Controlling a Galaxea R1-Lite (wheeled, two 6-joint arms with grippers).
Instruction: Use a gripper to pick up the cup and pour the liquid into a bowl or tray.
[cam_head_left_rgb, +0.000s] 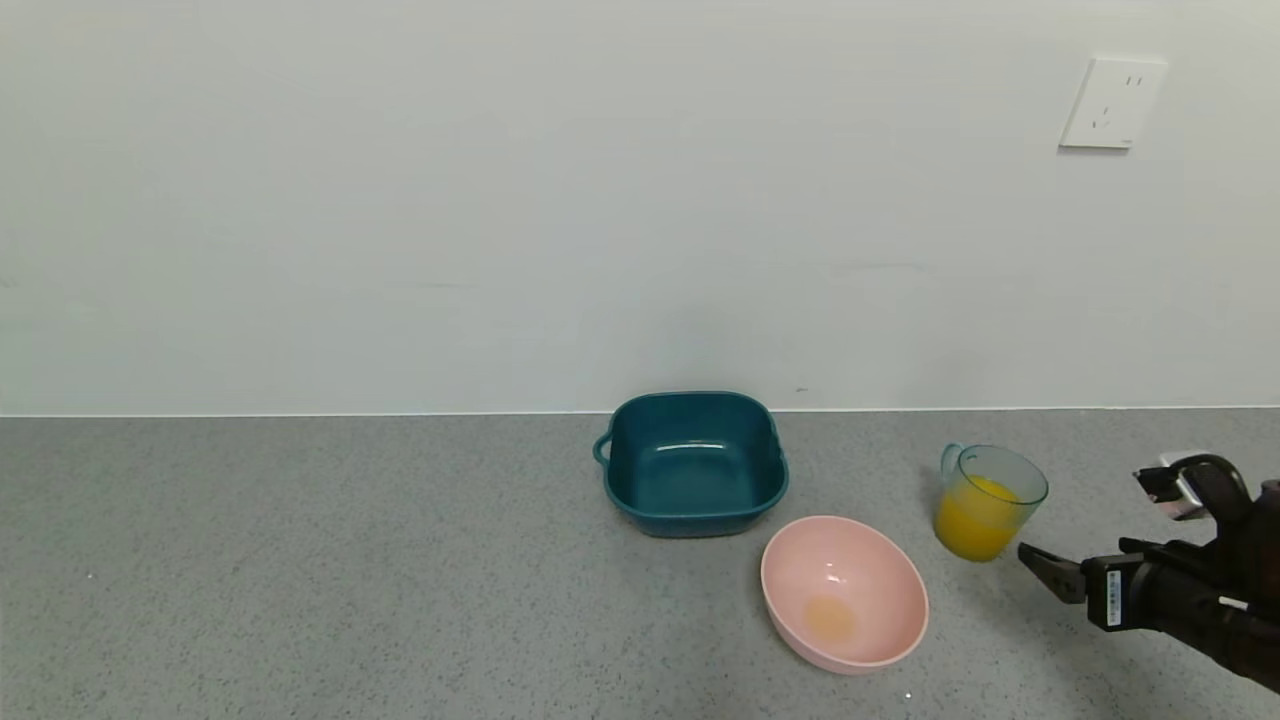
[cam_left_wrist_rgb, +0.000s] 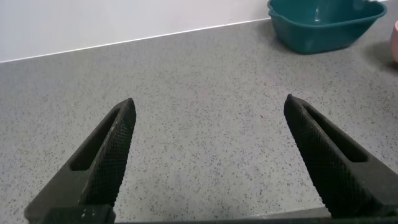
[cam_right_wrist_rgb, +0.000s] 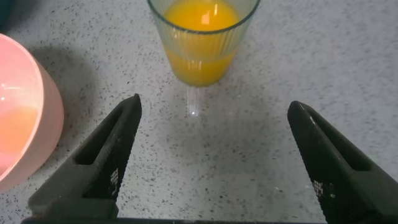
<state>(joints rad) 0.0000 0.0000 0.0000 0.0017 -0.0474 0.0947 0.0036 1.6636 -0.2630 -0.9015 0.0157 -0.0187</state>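
The translucent blue-grey ribbed cup (cam_head_left_rgb: 990, 500) stands upright on the counter at the right, handle toward the back left, half full of orange liquid (cam_head_left_rgb: 972, 528). My right gripper (cam_head_left_rgb: 1080, 512) is open and empty, low over the counter just right of the cup and apart from it. In the right wrist view the cup (cam_right_wrist_rgb: 202, 43) with the liquid (cam_right_wrist_rgb: 200, 15) stands ahead of the open gripper (cam_right_wrist_rgb: 214, 104), outside the fingers. The pink bowl (cam_head_left_rgb: 885, 565) sits left of the cup with a faint orange patch at its bottom; it also shows in the right wrist view (cam_right_wrist_rgb: 28, 124). My left gripper (cam_left_wrist_rgb: 208, 102) is open and empty over bare counter.
A dark teal square tub (cam_head_left_rgb: 693, 462) with a side handle stands behind the bowl near the wall; it also shows in the left wrist view (cam_left_wrist_rgb: 323, 25). The grey speckled counter (cam_head_left_rgb: 300, 560) runs wide to the left. A wall socket (cam_head_left_rgb: 1112, 102) is up on the right.
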